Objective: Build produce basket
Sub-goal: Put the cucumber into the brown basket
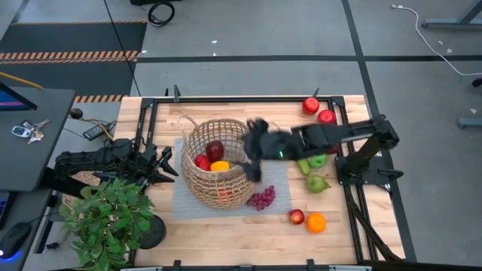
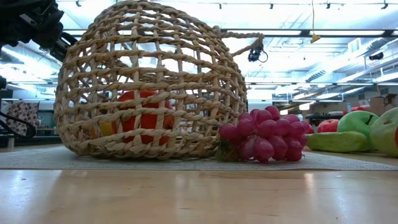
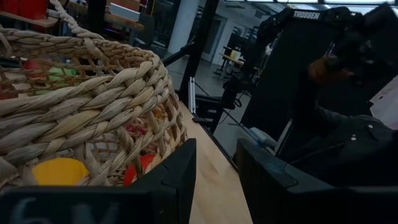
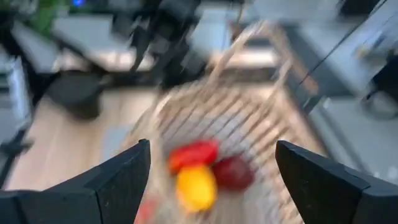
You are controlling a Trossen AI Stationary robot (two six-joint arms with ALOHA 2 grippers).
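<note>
High view: the basket (image 1: 217, 161) sits on a grey mat (image 1: 279, 181) near the middle of the counter (image 1: 248, 229). It already holds a dark red fruit (image 1: 215, 149), a red one (image 1: 202, 161) and a yellow one (image 1: 219, 166). The right gripper (image 1: 254, 158) hangs over the basket's right rim, its fingers spread and nothing visible between them. The produce not yet in the basket lies to the right: grapes (image 1: 261, 199) touching the basket's near-right side, a pear, a green apple and a long green piece just beside the right arm, two apples (image 1: 318, 111) toward the far right corner, and a small apple (image 1: 297, 217) with an orange (image 1: 315, 222) toward the near edge. The left gripper (image 1: 162, 162) waits near the left edge, aimed at the basket.

Low view: the basket (image 2: 149, 81) shows red and yellow fruit through the weave. The grapes (image 2: 264, 134) rest against its base, with green produce (image 2: 357, 130) farther right.

Left wrist view: the left fingers (image 3: 168, 180) are parted a little around empty space; the basket (image 3: 87, 99) is just ahead.

Right wrist view: the right fingers (image 4: 121, 177) stand wide apart and empty, straight above the basket (image 4: 230, 130), where a red piece (image 4: 193, 154), a yellow piece (image 4: 195, 185) and a dark red one (image 4: 233, 171) lie.

The next pick looks to be the right arm's: every loose piece lies on its side of the basket, so the gripper must swing back right. The grapes are nearest, their long axis running along the basket's edge toward the far right.
</note>
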